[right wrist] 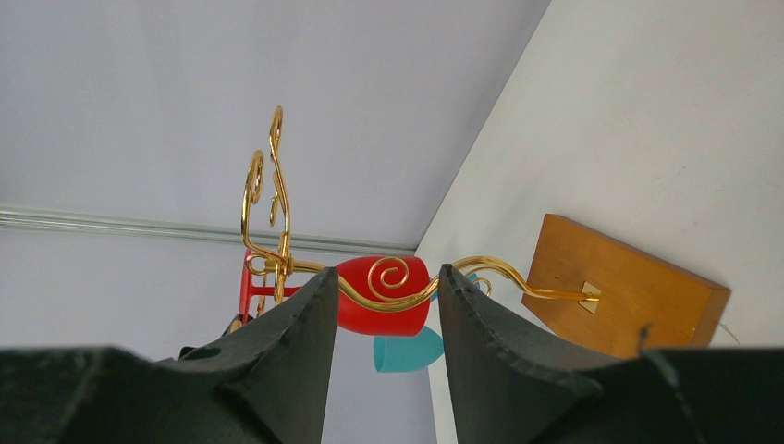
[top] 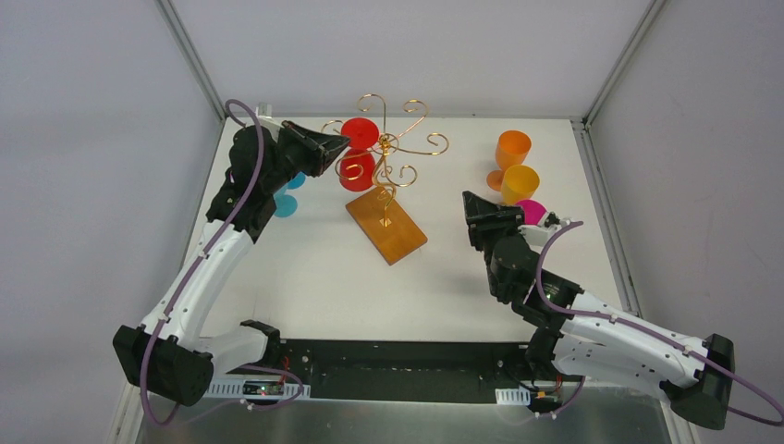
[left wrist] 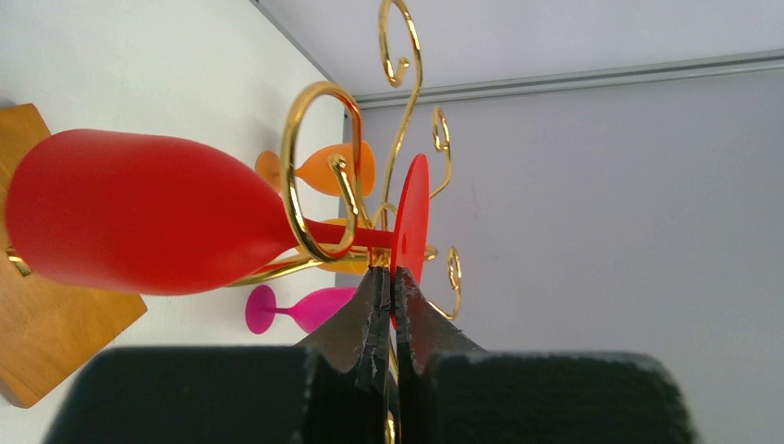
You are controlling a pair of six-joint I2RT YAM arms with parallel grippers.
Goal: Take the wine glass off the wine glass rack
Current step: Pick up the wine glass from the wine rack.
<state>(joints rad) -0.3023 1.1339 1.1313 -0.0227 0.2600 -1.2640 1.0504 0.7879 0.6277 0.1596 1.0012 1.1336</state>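
Observation:
The red wine glass (top: 356, 170) hangs upside down on a scroll arm of the gold wire wine glass rack (top: 389, 153), which stands on an orange-brown wooden base (top: 386, 228). My left gripper (top: 340, 144) is at the glass's round foot. In the left wrist view the glass (left wrist: 139, 213) lies sideways, its stem through a gold loop (left wrist: 294, 166). The left gripper (left wrist: 393, 271) is closed, with the rim of the red foot (left wrist: 413, 208) between its tips. My right gripper (top: 476, 209) is open and empty right of the rack. It faces the rack (right wrist: 277, 185) and the glass (right wrist: 398, 319) from a distance.
Two orange glasses (top: 513, 148) (top: 520, 183) and a pink glass (top: 532, 211) stand at the back right, near the right gripper. Blue glasses (top: 285, 204) stand behind the left arm. The frame posts and walls enclose the table's far edge.

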